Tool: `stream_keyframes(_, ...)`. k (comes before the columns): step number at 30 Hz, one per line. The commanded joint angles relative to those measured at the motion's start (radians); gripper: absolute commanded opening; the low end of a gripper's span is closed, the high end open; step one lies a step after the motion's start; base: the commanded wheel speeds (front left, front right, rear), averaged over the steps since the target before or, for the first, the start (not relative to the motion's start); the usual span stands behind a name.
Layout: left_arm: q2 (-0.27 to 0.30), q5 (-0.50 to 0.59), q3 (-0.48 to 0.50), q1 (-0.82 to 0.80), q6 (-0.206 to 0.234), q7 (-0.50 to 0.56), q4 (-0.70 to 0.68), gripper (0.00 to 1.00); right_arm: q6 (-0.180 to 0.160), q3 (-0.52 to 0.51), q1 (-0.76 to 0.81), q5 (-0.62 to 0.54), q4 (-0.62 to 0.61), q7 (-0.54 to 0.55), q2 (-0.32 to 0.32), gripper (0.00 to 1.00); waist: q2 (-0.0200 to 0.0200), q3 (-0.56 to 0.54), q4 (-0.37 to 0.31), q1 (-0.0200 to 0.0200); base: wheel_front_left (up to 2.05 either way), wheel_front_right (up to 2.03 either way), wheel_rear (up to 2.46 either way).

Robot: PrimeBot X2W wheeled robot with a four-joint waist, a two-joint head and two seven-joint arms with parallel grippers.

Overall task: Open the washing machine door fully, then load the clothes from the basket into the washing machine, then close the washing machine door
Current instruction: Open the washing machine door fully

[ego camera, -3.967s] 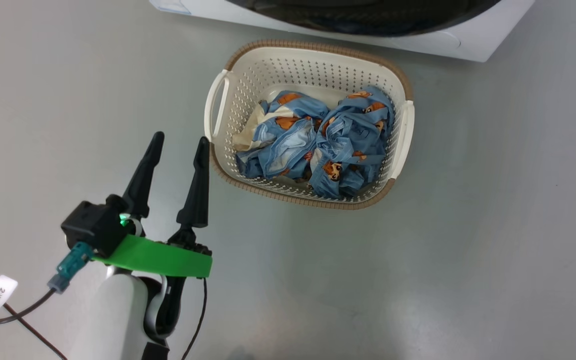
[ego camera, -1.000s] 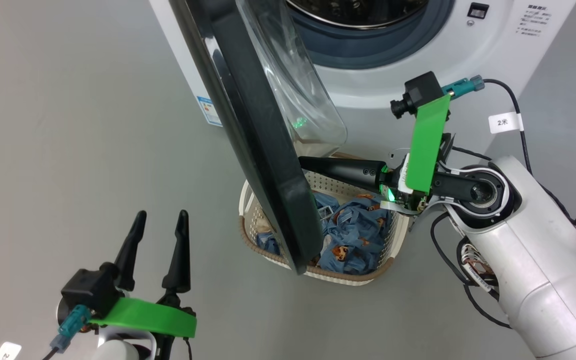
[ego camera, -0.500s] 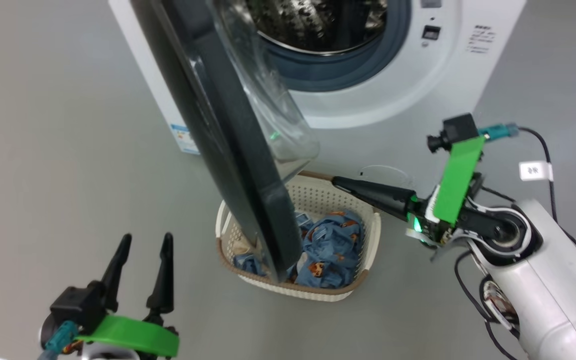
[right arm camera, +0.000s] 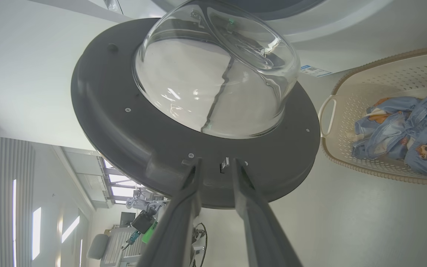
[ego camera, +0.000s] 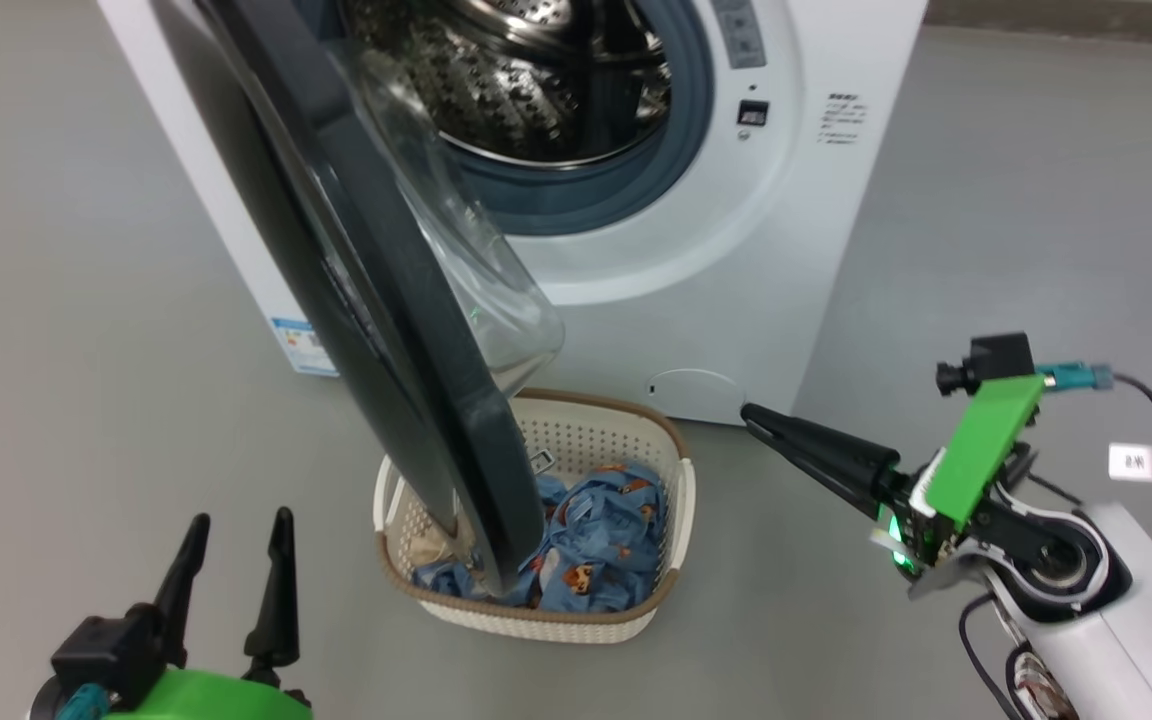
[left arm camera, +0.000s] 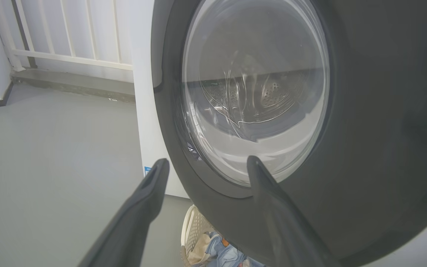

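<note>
The white washing machine [ego camera: 816, 250] shows its steel drum [ego camera: 536, 70]. The washing machine door [ego camera: 376, 300] hangs swung out, edge-on, its lower rim over the basket [ego camera: 671, 500]. The clothes [ego camera: 606, 540], blue with bear prints, lie in the basket. At the lower left my left gripper [ego camera: 231, 530] stands open with nothing in it, facing the door's outer glass [left arm camera: 254, 92]. My right gripper [ego camera: 748, 412] hovers right of the basket. Its fingers [right arm camera: 195, 174] are slightly parted, empty, and point at the door's inner rim [right arm camera: 124, 126] without touching it.
Grey floor surrounds the machine. A round service flap [ego camera: 696, 395] and a small blue label [ego camera: 301, 345] sit low on the washer. A white railing [left arm camera: 69, 37] stands beyond it. A tagged cable [ego camera: 1136, 460] trails from my right wrist.
The head camera has lifted, so the whole picture shifted. My right gripper has drawn back rightwards from the door's inner edge and its fingers have parted. The left gripper stays open.
</note>
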Motion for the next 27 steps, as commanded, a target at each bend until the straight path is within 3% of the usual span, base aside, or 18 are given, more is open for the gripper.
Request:
stream_keyframes(1, 0.025, 0.000, 0.043, -0.004, -0.003, -0.007, -0.023, 1.00, 0.008, -0.005, 0.016, -0.022, -0.036, -0.014, -0.004, 0.42, -0.0001, -0.023, -0.028, 0.0000, 0.00, 0.00, 0.00)
stream_keyframes(7, 0.028, 0.004, 0.064, 0.014, -0.003, -0.007, -0.033, 1.00, 0.008, -0.037, 0.070, -0.038, -0.058, -0.064, -0.031, 0.51, -0.0001, -0.030, -0.062, 0.0000, 0.00, 0.00, 0.00)
stream_keyframes(8, 0.027, 0.005, 0.068, 0.015, -0.003, -0.007, -0.034, 1.00, 0.008, -0.042, 0.077, -0.046, -0.061, -0.079, -0.036, 0.58, -0.0001, -0.030, -0.067, 0.0000, 0.00, 0.00, 0.00)
stream_keyframes(9, 0.026, 0.006, 0.071, 0.016, -0.003, -0.007, -0.036, 1.00, 0.008, -0.045, 0.082, -0.059, -0.064, -0.097, -0.043, 0.84, -0.0001, -0.030, -0.072, 0.0000, 0.00, 0.00, 0.00)
stream_keyframes(10, 0.025, 0.007, 0.074, 0.017, -0.003, -0.007, -0.037, 1.00, 0.008, -0.048, 0.088, -0.070, -0.066, -0.119, -0.048, 1.00, -0.0001, -0.030, -0.076, 0.0000, 0.00, 0.00, 0.00)
stream_keyframes(15, 0.019, 0.014, 0.084, 0.023, -0.003, -0.007, -0.043, 1.00, 0.008, -0.047, 0.115, -0.127, -0.076, -0.242, -0.072, 1.00, -0.0001, -0.030, -0.091, 0.0000, 0.00, 0.00, 0.00)
stream_keyframes(27, 0.016, 0.020, 0.101, 0.031, -0.003, -0.007, -0.047, 1.00, 0.008, 0.079, 0.183, -0.249, -0.074, -0.618, -0.163, 1.00, -0.0001, -0.031, -0.107, 0.0000, 0.00, 0.00, 0.00)
